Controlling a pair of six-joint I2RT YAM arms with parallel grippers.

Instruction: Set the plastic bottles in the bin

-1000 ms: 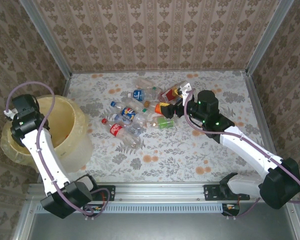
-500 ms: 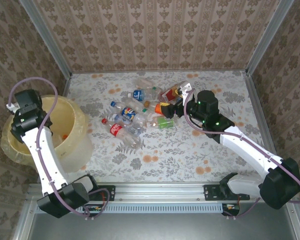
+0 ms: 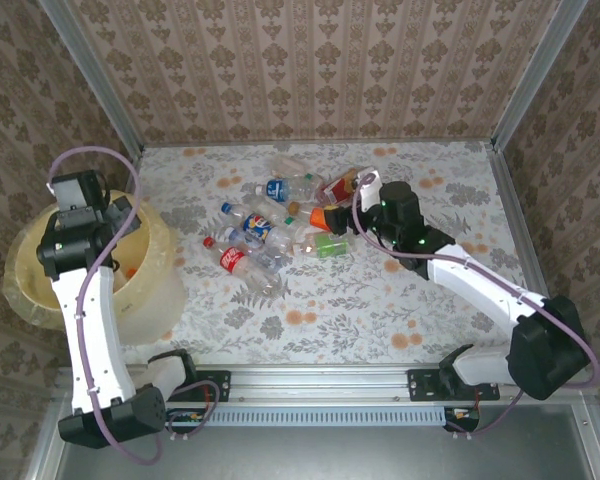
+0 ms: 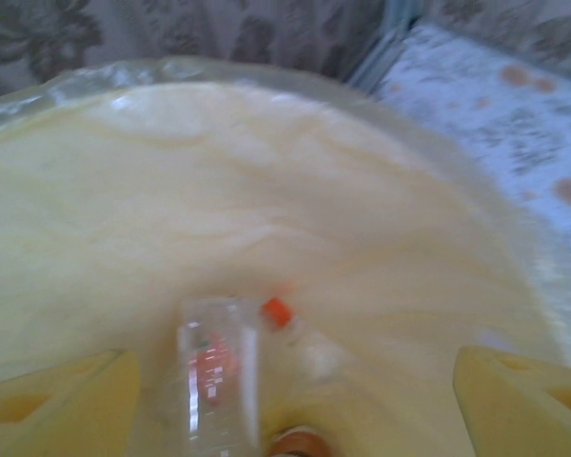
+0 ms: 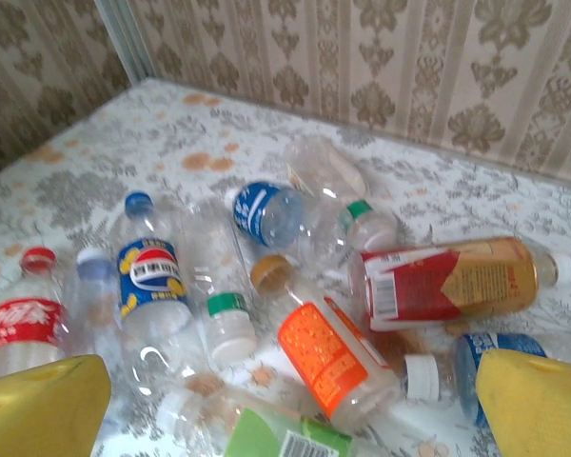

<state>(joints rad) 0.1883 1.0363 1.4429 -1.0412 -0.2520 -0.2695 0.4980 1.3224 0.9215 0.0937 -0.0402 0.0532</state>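
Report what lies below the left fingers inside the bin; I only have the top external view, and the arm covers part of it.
Observer: A clear bottle with an orange label lies on the floor of the bin, below the left fingers, which are open and hold nothing.
Operator: Check the right side.
Observer: The right fingers stand wide open and empty.
Operator: Name what lies between them.
Observer: An orange-labelled bottle with a tan cap, lying on its side on the table.
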